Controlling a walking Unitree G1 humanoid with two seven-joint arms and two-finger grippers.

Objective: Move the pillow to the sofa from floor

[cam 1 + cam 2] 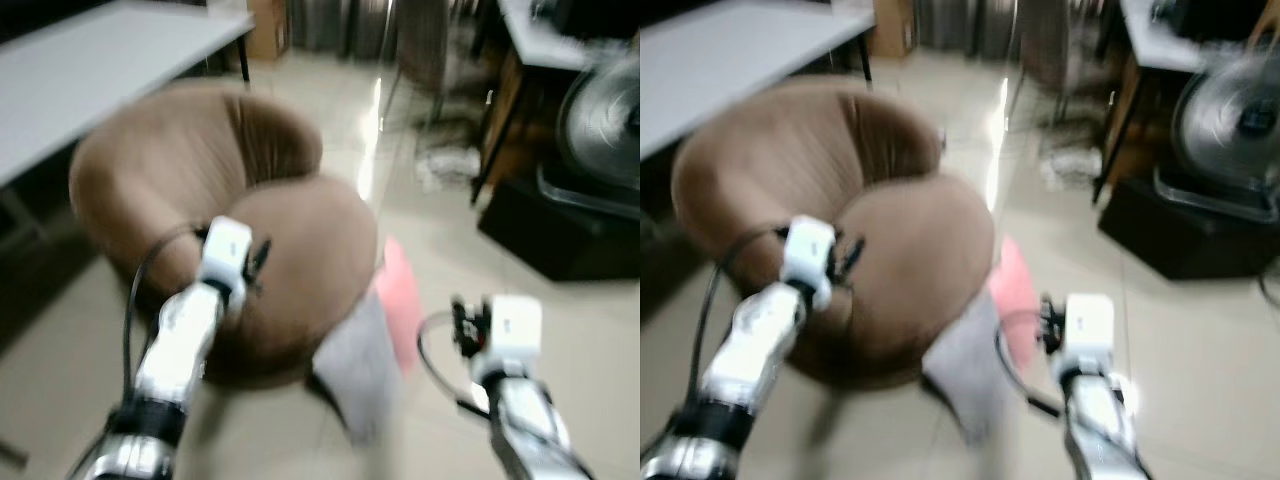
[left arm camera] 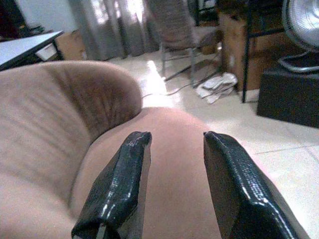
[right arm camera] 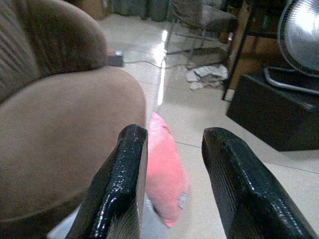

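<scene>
Pillow pink on floor beside sofa; right end effector open.

Both silver arms reach forward toward the brown sofa. The left gripper hangs over its seat, fingers apart and empty. The right gripper sits lower, beside the sofa's front edge, fingers likewise spread, holding nothing.

The glossy tiled floor carries a round brown sofa; a pink pillow and a grey pillow lie against its base, by a black box.
</scene>
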